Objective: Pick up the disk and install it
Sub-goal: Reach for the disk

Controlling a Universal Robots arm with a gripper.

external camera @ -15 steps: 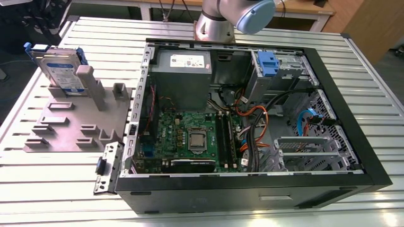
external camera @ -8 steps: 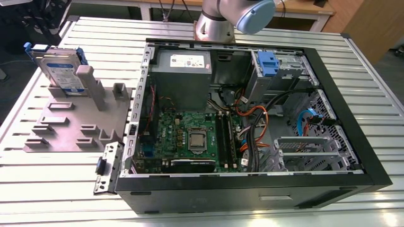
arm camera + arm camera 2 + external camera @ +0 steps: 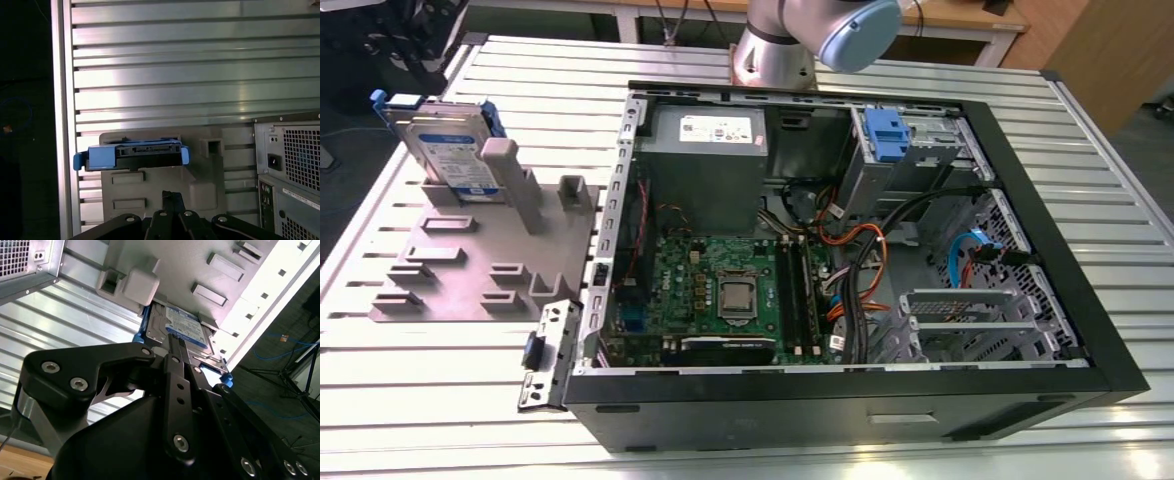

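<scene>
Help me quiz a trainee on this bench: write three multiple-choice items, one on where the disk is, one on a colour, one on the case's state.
1. Where is the disk?
A) standing in the grey fixture beside the computer case
B) mounted inside the case
C) lying on top of the case
2. Its side rails are:
A) red
B) blue
C) yellow
3. The case is:
A) open
B) closed by a panel
C) wrapped in foil

Key:
1A, it stands on edge in the fixture, at the exterior view's left of the case.
2B, blue shows at both ends in the first wrist view.
3A, the motherboard lies exposed.
</scene>
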